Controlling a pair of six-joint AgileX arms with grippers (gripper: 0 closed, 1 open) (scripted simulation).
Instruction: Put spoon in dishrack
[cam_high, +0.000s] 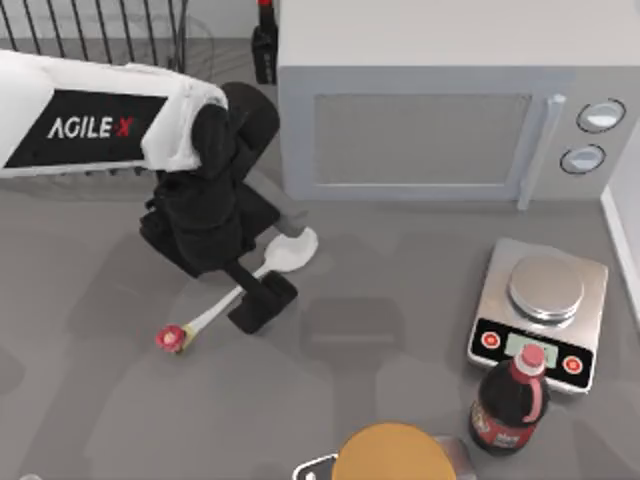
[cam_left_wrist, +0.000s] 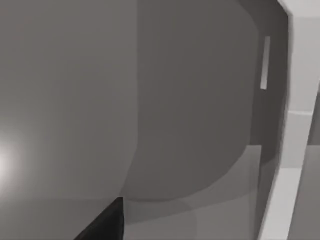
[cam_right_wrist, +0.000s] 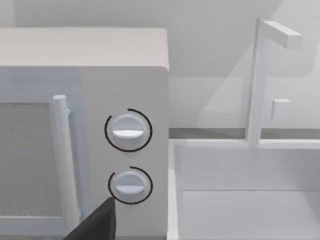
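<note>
Left gripper (cam_high: 262, 296) is over the spoon (cam_high: 285, 255) mid-handle on open table (cam_high: 120, 400) (dishrack (cam_high: 90, 30) behind).

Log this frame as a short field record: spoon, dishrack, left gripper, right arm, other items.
spoon: flat on the table, bowl toward the microwave, flower tip toward the table's left front
dishrack: back left, behind the left arm
left gripper: down over the spoon's handle, grip state unclear
right arm: parked; its wrist camera faces the microwave's dials
other items: kitchen scale, cola bottle, both front right
</note>
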